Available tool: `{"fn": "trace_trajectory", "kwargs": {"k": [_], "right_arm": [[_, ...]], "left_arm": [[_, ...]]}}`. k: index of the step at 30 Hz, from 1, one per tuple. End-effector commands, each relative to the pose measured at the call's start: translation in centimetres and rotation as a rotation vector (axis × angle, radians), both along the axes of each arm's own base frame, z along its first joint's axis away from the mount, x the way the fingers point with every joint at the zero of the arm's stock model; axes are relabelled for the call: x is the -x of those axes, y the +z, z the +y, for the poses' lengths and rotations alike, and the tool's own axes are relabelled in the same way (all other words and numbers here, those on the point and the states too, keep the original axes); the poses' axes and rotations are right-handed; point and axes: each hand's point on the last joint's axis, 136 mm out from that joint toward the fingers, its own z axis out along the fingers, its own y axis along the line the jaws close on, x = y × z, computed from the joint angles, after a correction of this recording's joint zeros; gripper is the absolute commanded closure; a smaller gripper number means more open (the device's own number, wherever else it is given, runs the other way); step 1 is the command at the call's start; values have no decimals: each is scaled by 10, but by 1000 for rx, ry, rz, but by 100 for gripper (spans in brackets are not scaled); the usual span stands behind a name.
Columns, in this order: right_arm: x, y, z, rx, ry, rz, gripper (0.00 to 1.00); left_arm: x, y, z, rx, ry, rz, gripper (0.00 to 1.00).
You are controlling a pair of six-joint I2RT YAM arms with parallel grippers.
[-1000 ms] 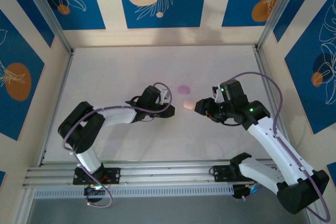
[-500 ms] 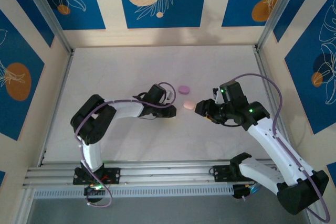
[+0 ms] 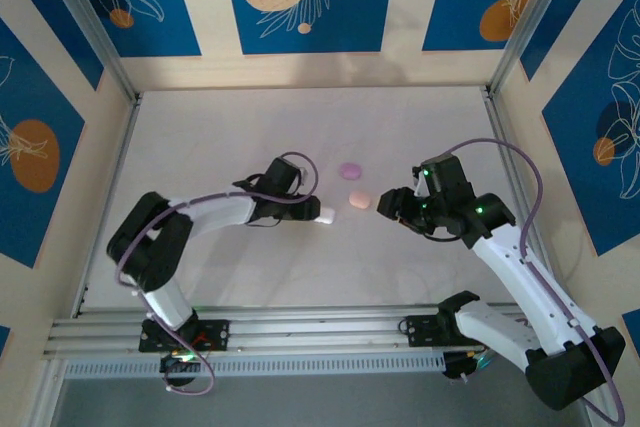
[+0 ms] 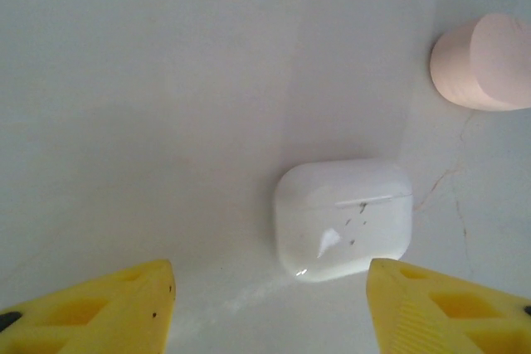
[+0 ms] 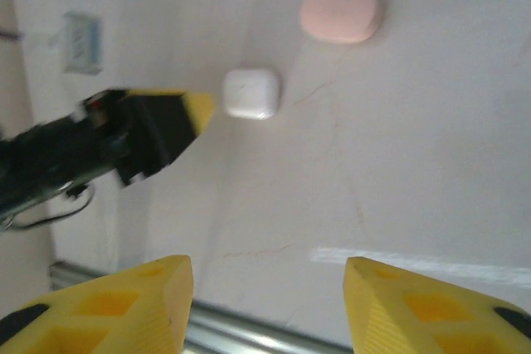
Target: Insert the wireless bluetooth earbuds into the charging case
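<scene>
Left wrist view: the left jaws stand open. Their two yellow fingers (image 4: 99,308) are wide apart at the bottom of the picture and nothing is gripped between them. Just ahead of the fingertips, more toward the right finger, the white charging case (image 4: 344,220) lies flat on the pale counter (image 4: 149,80). Its lid is shut, with a thin seam across it, so what is inside cannot be told. Whether the case touches the right finger I cannot tell. Further away, at the upper right, lies the pink case (image 4: 485,62), apart from the white one.

In the right wrist view the right jaws are open too. Their yellow fingers (image 5: 431,308) are spread, with only bare counter between them. Well ahead of them the white case (image 5: 251,93) lies with one yellow fingertip of the left jaws just beside it. The pink case (image 5: 340,12) lies beyond, also shut.

From the top external view, the white case (image 3: 326,215) is at the tip of the left arm (image 3: 215,212), near the middle of the counter. The pink case (image 3: 358,201) lies between it and the right arm (image 3: 470,217). A purple case (image 3: 349,170) lies further from the arms, near the pink one but apart from it.
</scene>
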Motion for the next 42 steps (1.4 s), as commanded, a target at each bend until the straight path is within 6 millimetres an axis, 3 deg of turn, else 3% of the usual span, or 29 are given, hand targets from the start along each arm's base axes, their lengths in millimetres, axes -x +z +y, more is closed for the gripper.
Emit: {"fn": "trace_trajectory", "kwargs": {"k": [1,6,10,13,17,25,32,37,39,40,41,42], "right_arm": [[-18,12,-36,190,-70,-167,41],[-54,15,-62,426,-42,-432,31],[-84,-2,-73,590,13,-570,24],[-104,-26,-89,639,-22,-568,22],[-125,-49,-108,654,-88,-569,23],[-151,-66,-88,540,28,-782,24],[-155,-84,-76,432,135,-899,26],[-164,-97,-84,427,105,-848,23],[-178,-103,-106,475,-22,-756,21],[-180,-100,-112,454,-44,-749,7],[-179,-101,-114,454,-54,-758,1],[-179,-102,-115,476,-65,-743,1]], "left_arm": [[-4,23,37,-97,56,-135,35],[-8,72,100,-193,189,-363,21],[-5,102,161,-287,306,-539,1],[-2,112,197,-360,366,-634,0],[-2,110,229,-427,440,-684,0],[-18,97,253,-509,486,-750,0],[-27,78,259,-538,497,-778,0],[-37,68,255,-551,461,-795,0],[-40,62,255,-551,453,-801,0],[-44,61,254,-555,444,-796,0],[-47,60,251,-548,426,-799,0],[-51,62,248,-536,411,-820,0]]}}
